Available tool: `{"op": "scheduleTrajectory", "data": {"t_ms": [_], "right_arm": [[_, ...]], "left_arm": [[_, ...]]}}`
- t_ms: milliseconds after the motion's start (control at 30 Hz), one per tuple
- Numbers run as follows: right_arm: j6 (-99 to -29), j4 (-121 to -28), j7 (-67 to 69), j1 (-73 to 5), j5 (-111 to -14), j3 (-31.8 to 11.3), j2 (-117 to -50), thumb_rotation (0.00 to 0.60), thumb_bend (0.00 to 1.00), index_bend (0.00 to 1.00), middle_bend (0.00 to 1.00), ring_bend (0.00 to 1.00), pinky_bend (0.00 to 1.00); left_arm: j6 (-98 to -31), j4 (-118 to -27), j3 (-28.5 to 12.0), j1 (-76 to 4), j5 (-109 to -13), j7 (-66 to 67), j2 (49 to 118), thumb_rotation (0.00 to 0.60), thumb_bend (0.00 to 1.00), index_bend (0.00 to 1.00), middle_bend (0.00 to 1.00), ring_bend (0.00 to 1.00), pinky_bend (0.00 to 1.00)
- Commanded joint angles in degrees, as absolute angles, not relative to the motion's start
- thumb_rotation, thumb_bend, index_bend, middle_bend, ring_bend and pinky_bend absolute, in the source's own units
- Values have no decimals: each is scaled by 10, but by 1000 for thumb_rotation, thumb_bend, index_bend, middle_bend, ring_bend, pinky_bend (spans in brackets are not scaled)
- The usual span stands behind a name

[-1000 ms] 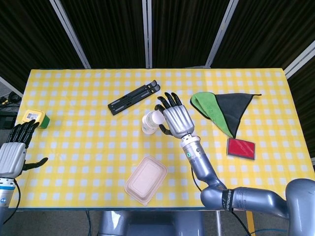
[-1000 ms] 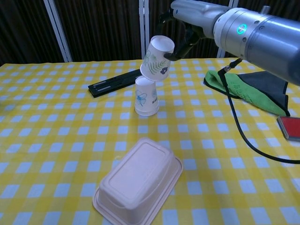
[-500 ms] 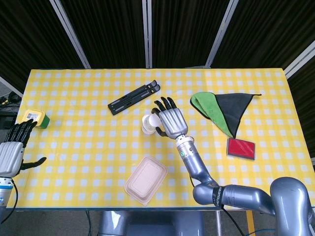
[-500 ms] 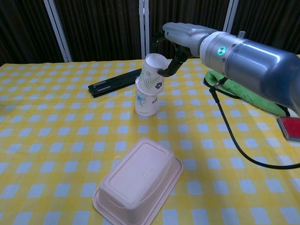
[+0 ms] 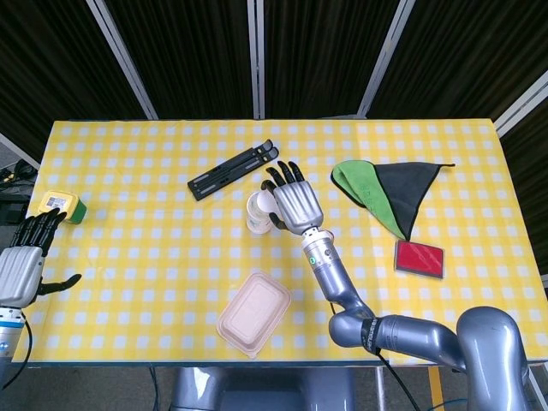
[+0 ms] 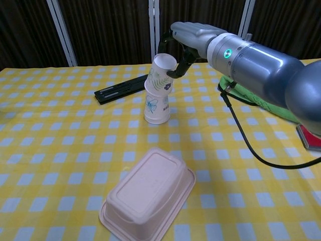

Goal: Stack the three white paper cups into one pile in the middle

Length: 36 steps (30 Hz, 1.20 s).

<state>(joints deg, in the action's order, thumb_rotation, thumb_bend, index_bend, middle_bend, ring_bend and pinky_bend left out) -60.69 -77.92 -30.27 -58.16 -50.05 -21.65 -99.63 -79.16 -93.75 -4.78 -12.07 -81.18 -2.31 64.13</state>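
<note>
At mid-table, the right hand (image 6: 188,35) pinches an inverted leaf-printed paper cup (image 6: 161,74), tilted, sitting over the upside-down cup stack (image 6: 156,108). Far left, the left hand (image 5: 23,261) hangs with fingers apart, holding nothing, near a green box (image 5: 62,205).

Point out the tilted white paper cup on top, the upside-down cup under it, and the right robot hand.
Tilted white leaf-print paper cup (image 6: 161,74), chest view, on its printed side wall.
Upside-down white paper cup with blue print (image 6: 156,108), chest view, on its side wall.
Right robot hand (image 5: 294,203), head view, on the back of the hand.
</note>
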Motion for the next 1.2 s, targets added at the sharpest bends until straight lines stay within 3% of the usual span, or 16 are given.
{"op": "scheduleTrajectory", "data": {"t_ms": [33,100,300,667,967,1200], "right_arm": [[-605,-774,-315,-583,-492,-212,-1000,600,120,303,47,0,0],[-605,-776,-322,-582,-485,-210,-1000,600,85,250,31,0,0],[-619,-805,-318,-561,-484,-200,-984,600,80,216,18,0,0],[-673,-870,-294,-488,-541,-148,-927,600,84,232,8,0,0],[-657,-883,-279,-475,-545,-144,-916,600,407,323,8,0,0],[-643,-869,-279,-486,-550,-147,-942,600,460,269,2,0,0]], "left_arm": [[-789,-938,-47,-121,-810,-21,642,600,61,0,0,0,0],[-785,-937,-47,-122,-808,-17,642,600,61,0,0,0,0],[-785,-936,-51,-122,-801,-15,643,600,61,0,0,0,0],[-791,-938,-55,-118,-789,11,651,600,61,0,0,0,0],[-795,-944,-55,-116,-791,19,650,600,61,0,0,0,0],[-792,-944,-55,-117,-793,16,651,600,61,0,0,0,0]]}}
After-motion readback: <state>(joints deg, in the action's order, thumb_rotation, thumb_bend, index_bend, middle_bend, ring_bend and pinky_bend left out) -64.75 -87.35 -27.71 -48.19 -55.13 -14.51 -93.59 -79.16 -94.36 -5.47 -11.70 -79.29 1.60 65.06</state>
